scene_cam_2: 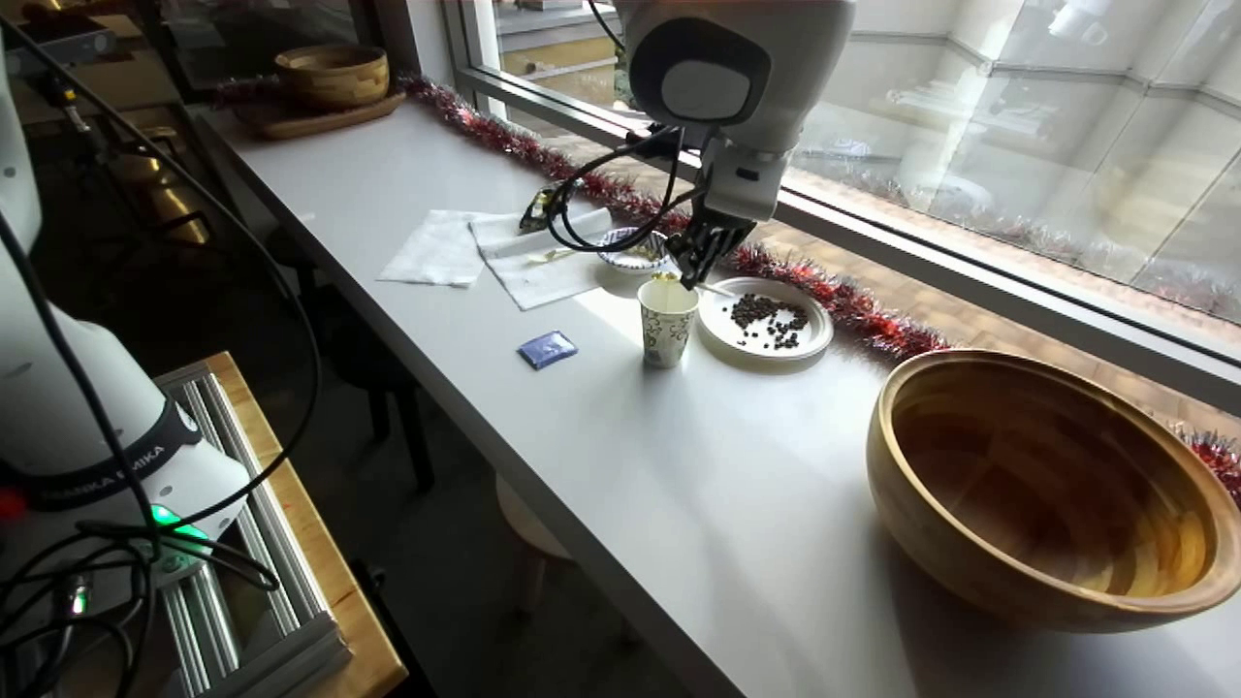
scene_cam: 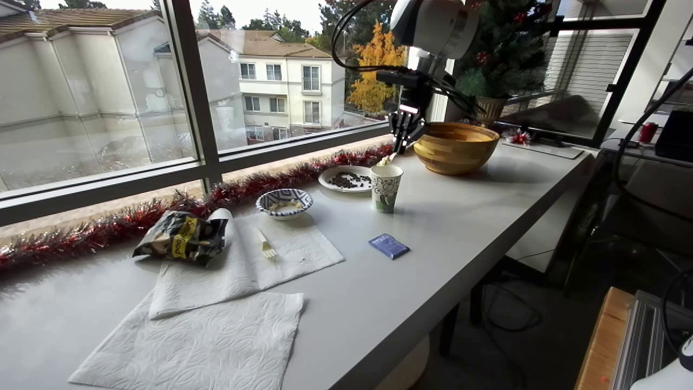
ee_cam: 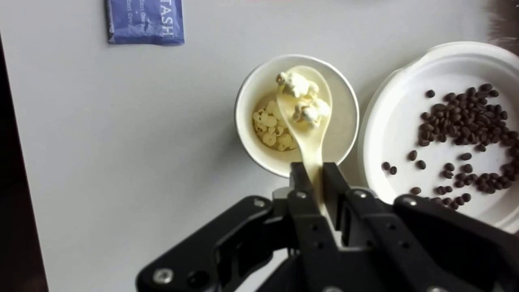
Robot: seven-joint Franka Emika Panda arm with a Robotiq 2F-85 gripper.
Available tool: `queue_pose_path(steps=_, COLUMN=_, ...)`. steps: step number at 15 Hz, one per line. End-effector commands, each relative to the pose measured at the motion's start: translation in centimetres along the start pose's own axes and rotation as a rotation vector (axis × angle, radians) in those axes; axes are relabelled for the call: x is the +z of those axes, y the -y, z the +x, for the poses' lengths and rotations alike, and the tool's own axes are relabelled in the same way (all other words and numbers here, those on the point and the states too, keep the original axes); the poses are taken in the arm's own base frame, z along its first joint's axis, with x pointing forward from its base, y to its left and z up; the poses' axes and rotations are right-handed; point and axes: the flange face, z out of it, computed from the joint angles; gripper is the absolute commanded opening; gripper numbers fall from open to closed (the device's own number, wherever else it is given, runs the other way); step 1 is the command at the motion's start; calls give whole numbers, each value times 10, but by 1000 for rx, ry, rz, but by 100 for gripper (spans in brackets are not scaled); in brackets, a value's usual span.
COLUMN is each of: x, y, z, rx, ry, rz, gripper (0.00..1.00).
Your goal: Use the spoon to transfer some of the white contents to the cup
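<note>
Spoon (ee_cam: 311, 146): over the mouth of the cup (scene_cam: 385, 190), bowl facing up, presumably so that the load rides safely until tipped.
Load: a few puffs of popcorn (ee_cam: 298, 86), spread from near the tip back toward the neck.
Gripper (ee_cam: 312, 170): closed on the spoon's handle just behind the neck, a finger on each side; that hold likely keeps the bowl clear and lets a wrist turn do the pouring.
Inside the cup: pale puffs (ee_cam: 269, 121) at the bottom; the transfer seems part done, with emptying this load the likely next step.
Spill risk: puffs by the spoon's edge could miss the rim if it rolls off-centre.
Patterned bowl (scene_cam: 292, 195): at the edge of a napkin (scene_cam: 306, 246), holding pale bits (scene_cam: 285, 206), probably the source.
White plate (ee_cam: 395, 129): just beside the cup, coffee beans (ee_cam: 462, 121) scattered in it; a careless sweep might knock it.
Tea packet (ee_cam: 148, 20): flat on the table (scene_cam: 335, 303), near the cup, seemingly unneeded.
Wooden bowl (scene_cam: 452, 157): beyond the plate, apparently out of the way.
</note>
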Motion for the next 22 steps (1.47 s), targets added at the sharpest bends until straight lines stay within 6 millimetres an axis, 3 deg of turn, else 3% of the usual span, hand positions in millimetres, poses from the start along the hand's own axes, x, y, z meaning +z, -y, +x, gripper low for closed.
queue_pose_path(steps=1, x=4, y=-7, z=-16, rx=8, ry=-89, rz=-10, gripper=4)
queue_pose_path(steps=6, x=11, y=-9, z=-27, rx=0, ry=-194, rz=-35, gripper=4)
queue_pose_path(steps=13, x=4, y=-8, z=-37, rx=-47, ry=-358, rz=-31, gripper=4)
queue_pose_path(steps=22, x=-8, y=-4, z=-77, rx=-133, ry=-524, rz=11, gripper=4)
